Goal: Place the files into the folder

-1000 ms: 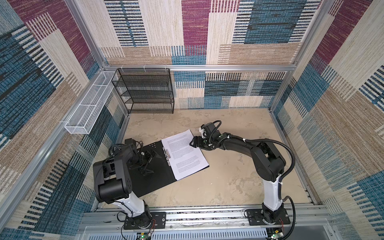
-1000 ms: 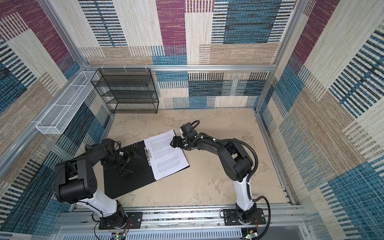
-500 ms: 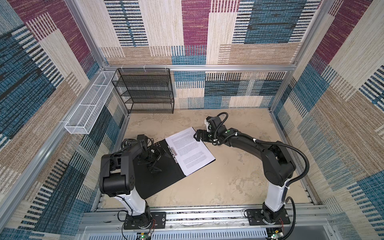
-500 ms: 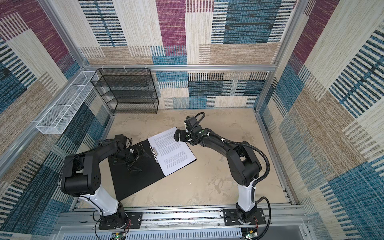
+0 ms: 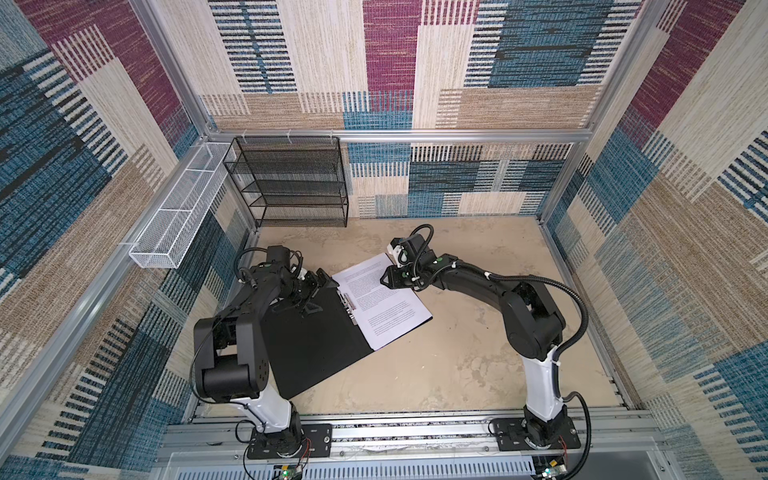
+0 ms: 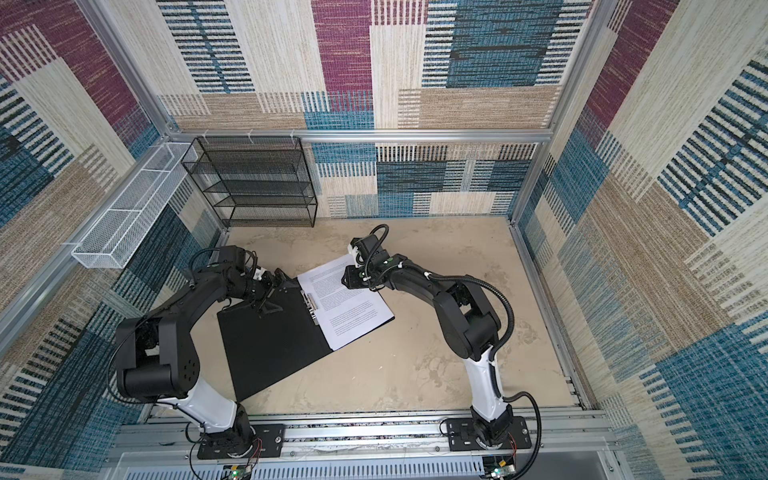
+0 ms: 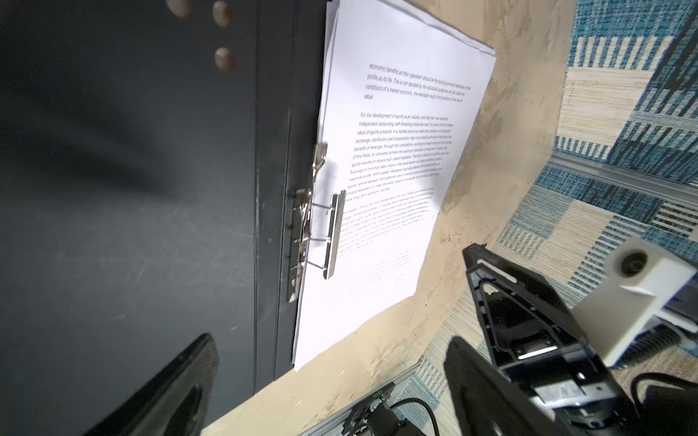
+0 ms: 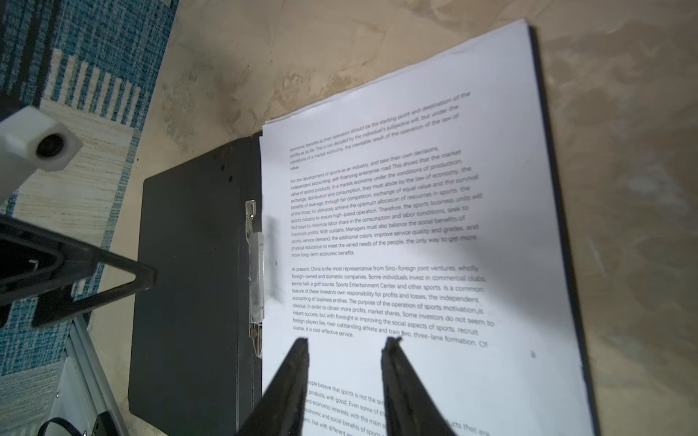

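The folder [image 5: 316,345] lies open on the table, black inside up, also in the other top view [image 6: 270,345]. The files [image 5: 382,307], a stack of white printed sheets, rest on its right half. The metal clip bar [image 7: 332,234] reaches over the sheets' spine edge. My left gripper [image 5: 319,295] hangs open over the folder's far left corner, its fingers wide apart around nothing [image 7: 328,377]. My right gripper [image 5: 386,280] hovers over the far end of the files [image 8: 415,245]. Its jaws [image 8: 345,347] stand a narrow gap apart with nothing between them.
A black wire-mesh rack [image 5: 291,183] stands against the back wall at the left. A white wire basket [image 5: 174,220] hangs on the left wall. An aluminium rail [image 5: 395,428] carrying both arm bases runs along the front edge. Patterned walls close in three sides.
My right gripper's jaws have narrowed over the files. The left gripper has moved toward the back along the folder's left half. The folder and sheets have shifted slightly right.
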### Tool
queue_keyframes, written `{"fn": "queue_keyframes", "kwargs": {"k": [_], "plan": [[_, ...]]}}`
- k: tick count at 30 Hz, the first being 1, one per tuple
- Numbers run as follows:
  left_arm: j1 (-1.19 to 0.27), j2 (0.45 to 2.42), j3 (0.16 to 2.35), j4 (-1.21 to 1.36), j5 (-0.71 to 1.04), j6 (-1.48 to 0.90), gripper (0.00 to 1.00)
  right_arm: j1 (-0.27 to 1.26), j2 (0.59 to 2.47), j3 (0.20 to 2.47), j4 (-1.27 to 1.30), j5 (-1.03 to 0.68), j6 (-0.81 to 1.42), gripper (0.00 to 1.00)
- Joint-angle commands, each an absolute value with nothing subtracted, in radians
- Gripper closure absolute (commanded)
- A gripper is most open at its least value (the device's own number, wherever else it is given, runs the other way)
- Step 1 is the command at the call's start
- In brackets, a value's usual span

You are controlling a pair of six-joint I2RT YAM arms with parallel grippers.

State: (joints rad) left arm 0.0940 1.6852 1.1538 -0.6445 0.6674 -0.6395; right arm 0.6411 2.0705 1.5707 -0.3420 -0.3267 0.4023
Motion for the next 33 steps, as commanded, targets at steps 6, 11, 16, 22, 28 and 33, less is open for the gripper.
{"fn": "queue_keyframes", "kwargs": {"k": [6, 11, 16, 22, 28, 33], "plan": [[0.094, 1.809, 1.215, -0.418, 0.782, -0.697, 0.03, 0.669, 2.205, 1.713, -0.387, -0.450, 0.358, 0.90], [0.091, 1.866, 1.202, -0.357, 0.792, -0.703, 0.00, 0.684, 2.269, 1.767, -0.413, -0.452, 0.355, 0.91], [0.089, 1.895, 1.186, -0.288, 0.819, -0.700, 0.01, 0.692, 2.307, 1.774, -0.421, -0.454, 0.352, 0.91], [0.084, 1.922, 1.154, -0.198, 0.857, -0.722, 0.01, 0.695, 2.326, 1.748, -0.414, -0.449, 0.361, 0.92], [0.076, 1.936, 1.149, -0.135, 0.868, -0.750, 0.01, 0.696, 2.354, 1.740, -0.426, -0.448, 0.366, 0.93], [0.071, 1.956, 1.137, -0.111, 0.873, -0.761, 0.01, 0.697, 2.361, 1.723, -0.421, -0.454, 0.376, 0.93]]}}
